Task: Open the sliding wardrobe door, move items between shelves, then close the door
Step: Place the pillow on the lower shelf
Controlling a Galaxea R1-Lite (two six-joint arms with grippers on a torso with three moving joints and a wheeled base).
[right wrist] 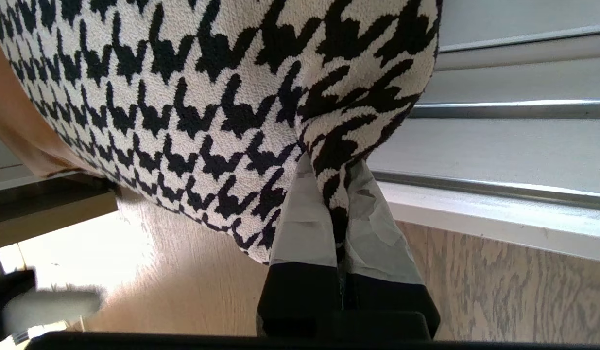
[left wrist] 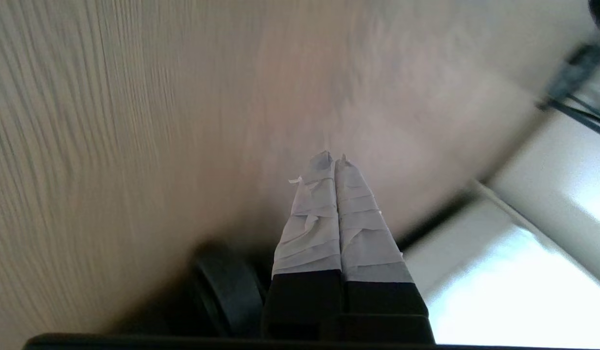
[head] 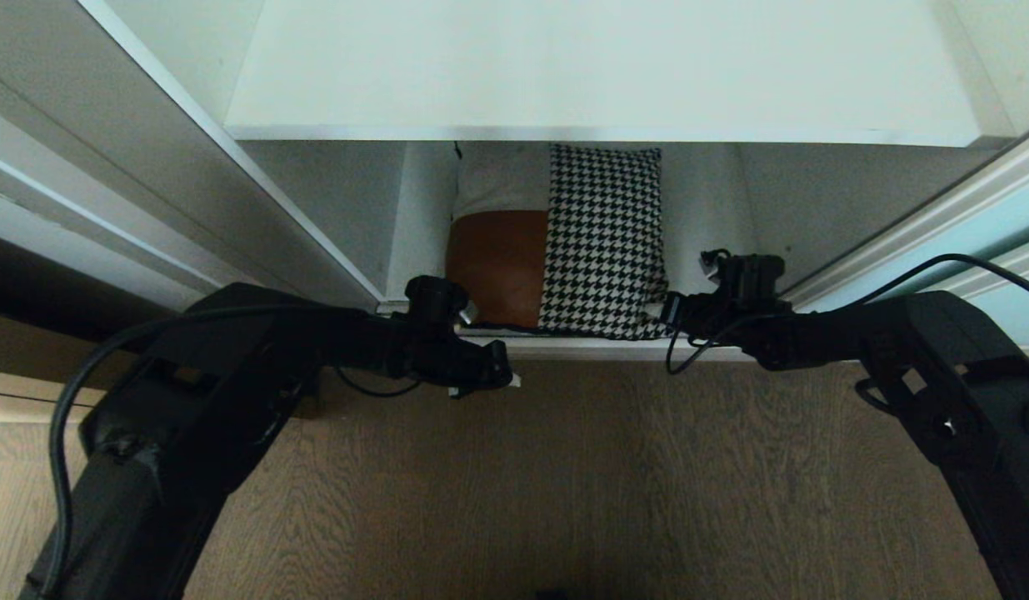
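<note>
The cushion (head: 564, 242), tan leather, houndstooth and pale grey, lies on the lower shelf (head: 718, 217) of the open wardrobe, its front edge over the shelf's lip. My right gripper (head: 669, 313) is shut on its near right houndstooth corner; in the right wrist view the taped fingers (right wrist: 300, 218) pinch that corner of the cushion (right wrist: 183, 87). My left gripper (head: 491, 380) hangs just in front of the shelf's lip by the cushion's near left corner, shut with nothing in it (left wrist: 334, 158). The upper shelf (head: 597, 75) is bare. The sliding wardrobe door (head: 1010, 221) stands at the right.
Wood-grain floor (head: 581, 475) runs in front of the wardrobe. The wardrobe's white side panel (head: 314, 208) closes off the left. The door tracks (right wrist: 513, 109) run along the wardrobe's base beside the right gripper.
</note>
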